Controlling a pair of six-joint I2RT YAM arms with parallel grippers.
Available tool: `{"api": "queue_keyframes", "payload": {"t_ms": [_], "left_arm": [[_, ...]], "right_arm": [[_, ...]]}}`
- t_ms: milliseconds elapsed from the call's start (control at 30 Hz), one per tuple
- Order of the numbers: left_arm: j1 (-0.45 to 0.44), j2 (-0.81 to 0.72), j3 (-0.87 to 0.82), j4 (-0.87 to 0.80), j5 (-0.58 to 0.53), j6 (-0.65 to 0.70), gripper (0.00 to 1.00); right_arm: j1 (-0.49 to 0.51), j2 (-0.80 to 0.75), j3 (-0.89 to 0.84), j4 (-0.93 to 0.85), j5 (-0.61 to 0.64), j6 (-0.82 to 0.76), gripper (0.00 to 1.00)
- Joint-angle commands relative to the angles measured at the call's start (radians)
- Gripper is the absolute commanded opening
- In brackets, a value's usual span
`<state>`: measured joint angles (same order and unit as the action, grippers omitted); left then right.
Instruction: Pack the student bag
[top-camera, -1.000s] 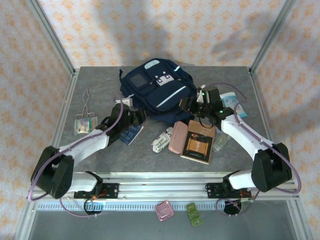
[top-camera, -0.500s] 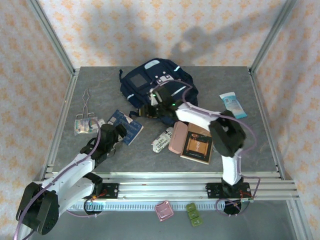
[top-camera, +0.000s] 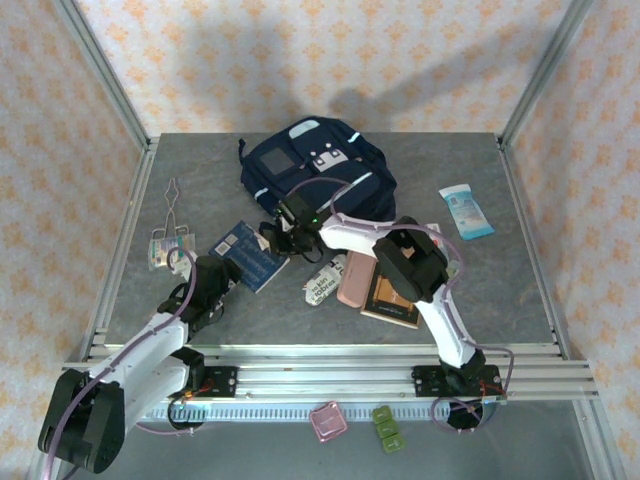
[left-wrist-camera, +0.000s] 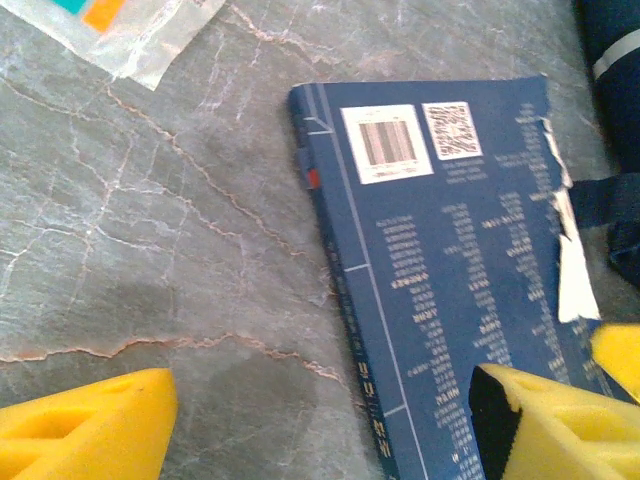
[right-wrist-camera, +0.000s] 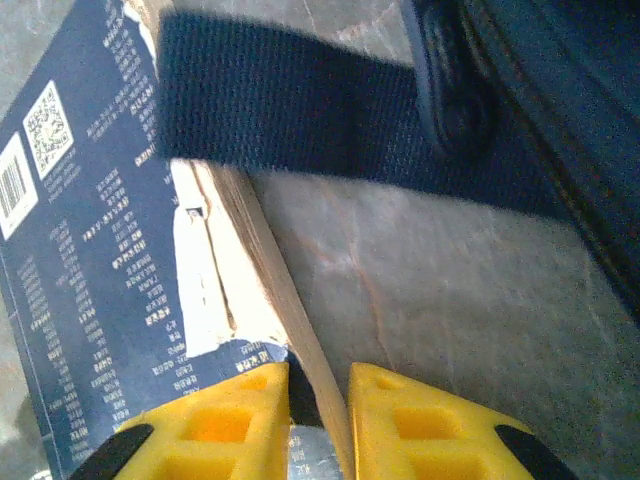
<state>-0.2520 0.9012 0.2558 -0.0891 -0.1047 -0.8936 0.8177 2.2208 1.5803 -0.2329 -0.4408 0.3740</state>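
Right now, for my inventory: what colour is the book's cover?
The book is dark blue with white print; left wrist view best.

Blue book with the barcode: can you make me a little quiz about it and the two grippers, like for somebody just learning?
1. True or false: the left gripper is shut on the blue book.
2. In the right wrist view, what lies across the book's corner? A) a dark strap B) a red ribbon C) a metal chain
3. Fill in: the right gripper pinches the book's torn ____.

Key: 1 false, it is open, with one finger over the book and one over the table; 2 A; 3 edge.
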Motion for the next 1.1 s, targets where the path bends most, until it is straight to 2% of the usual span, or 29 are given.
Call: {"api": "queue_keyframes", "payload": {"t_ms": [0,100,233,400,567,867,1067], "left_arm": [[0.017,0.03,-0.011,0.078,0.034,0.018,0.78],[0.02,0.071,-0.004,0.111,0.056,0.031,0.78],[0.022,0.115,0.006,0.164,0.1,0.049,0.78],[0.022,0.153,0.03,0.188,0.145,0.083,0.78],[0.023,0.178,0.048,0.178,0.156,0.114,0.78],[0.029,0.242,0.046,0.211,0.178,0.107,0.77],[0.028,0.266,0.043,0.229,0.185,0.111,0.77]], "right_arm": [[0.019,-0.076,-0.16,-0.057,-0.005,0.021,0.21],[0.049,-0.132,-0.243,-0.039,-0.041,0.034,0.22],[0.079,-0.197,-0.251,-0.02,-0.114,0.048,0.31],[0.057,-0.237,-0.168,-0.069,0.046,0.065,0.41],[0.047,-0.154,-0.05,-0.16,0.178,0.067,0.43],[0.051,0.007,0.116,-0.186,0.132,0.066,0.46],[0.072,0.076,0.207,-0.276,0.204,0.062,0.46]]}}
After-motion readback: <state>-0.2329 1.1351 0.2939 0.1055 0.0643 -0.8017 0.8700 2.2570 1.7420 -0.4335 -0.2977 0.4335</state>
